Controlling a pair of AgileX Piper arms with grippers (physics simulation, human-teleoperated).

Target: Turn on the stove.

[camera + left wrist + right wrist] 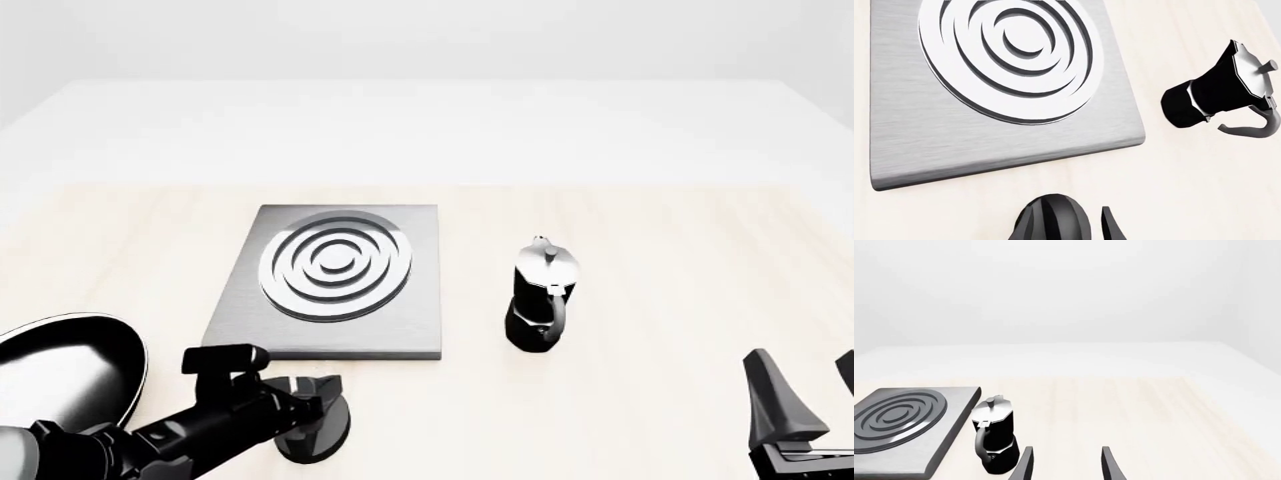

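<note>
In the left wrist view the stove fills most of the frame as a brushed grey slab with concentric silver rings, and the black knob sits on the table just beside its near edge, between the fingers of the left gripper; one finger shows beside the knob with a narrow gap, so whether the pincer actually pinches it cannot be told. The moka pot stands to the right of the slab. In the front view the left gripper is over the knob at the near left, the frying pan lies at the far left edge, and the right gripper hangs at the near right, spread. The right wrist view shows its two fingers apart over bare table.
</note>
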